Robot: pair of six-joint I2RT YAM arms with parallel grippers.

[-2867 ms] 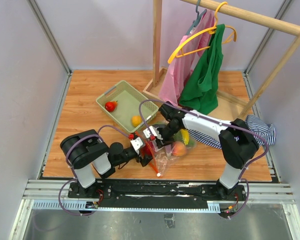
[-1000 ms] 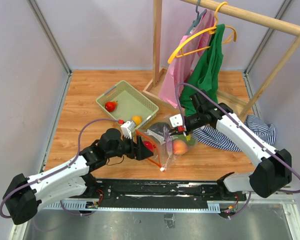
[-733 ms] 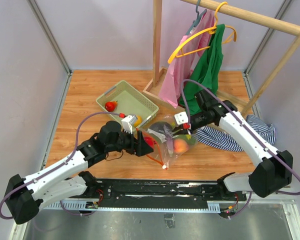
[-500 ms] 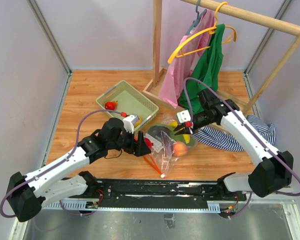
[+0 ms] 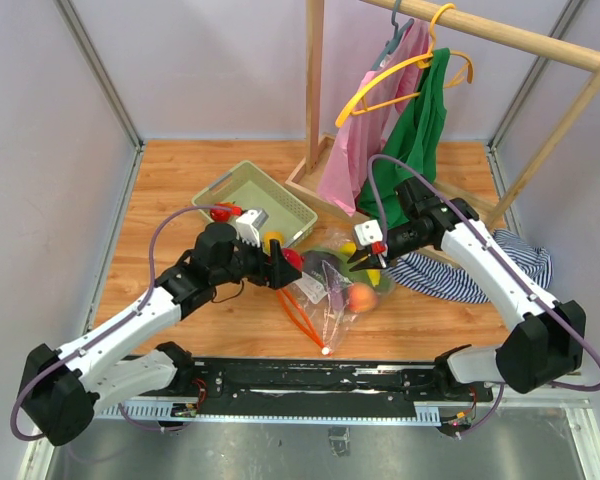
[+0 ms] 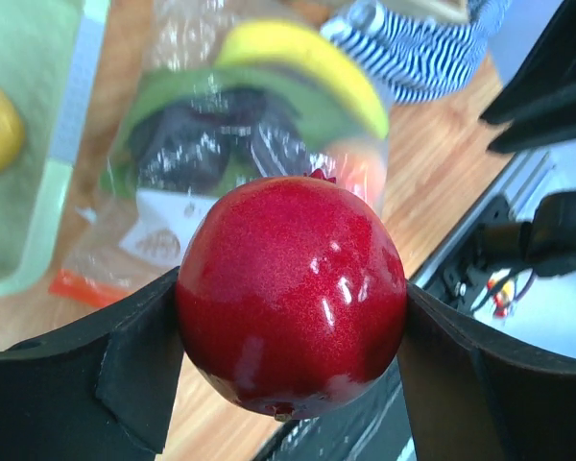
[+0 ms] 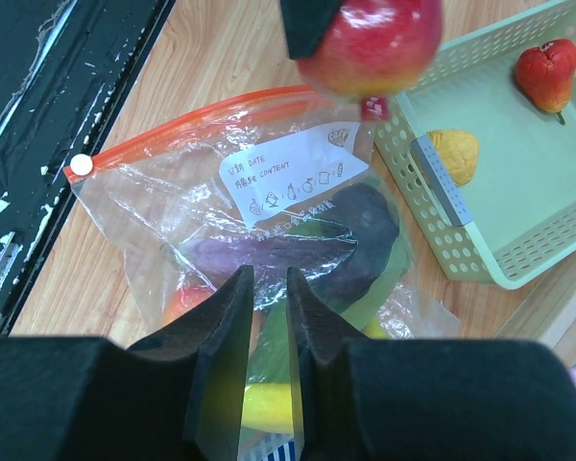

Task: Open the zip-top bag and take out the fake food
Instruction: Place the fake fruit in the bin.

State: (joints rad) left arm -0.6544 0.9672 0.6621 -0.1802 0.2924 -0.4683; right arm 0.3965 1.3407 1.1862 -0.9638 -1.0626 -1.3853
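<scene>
**Near edge.** The zip-top bag (image 5: 332, 300) lies on the wooden table (image 5: 150, 180) just ahead of the arm bases. Its orange-red zip strip (image 7: 173, 130) ends in a white slider (image 7: 77, 165), and a white label (image 7: 288, 178) faces up. Inside it, part of the fake food shows through the film: a peach (image 5: 360, 297), a dark eggplant (image 7: 360, 226) and a banana (image 6: 307, 58).

**Middle.** The left gripper (image 5: 288, 263) hangs over the bag's left edge, near the basket's near corner. Its jaws are spread about a glossy red fruit (image 6: 293, 293), with a black finger (image 6: 125, 365) pressed against each side. The fruit is outside the bag.

The right gripper (image 7: 269, 312) reaches to the bag's far side. Its jaws stand narrow, leaving a thin slit through which crinkled film shows. They are empty, held in the air above the plastic. To the right of the bag a striped cloth (image 5: 510, 265) lies in a heap under the right arm.

**Beyond.** A pale green slotted basket (image 7: 442, 240) sits just beside the bag. It holds an orange-yellow fruit (image 7: 456, 154) and a red stemmed fruit (image 7: 547, 77), well apart from each other.

**Far side.** A wooden clothes rack (image 5: 315, 90) stands at the back. A pink garment (image 5: 355, 150) and a green garment (image 5: 415, 150) hang from it, below a yellow hanger (image 5: 380, 90).
</scene>
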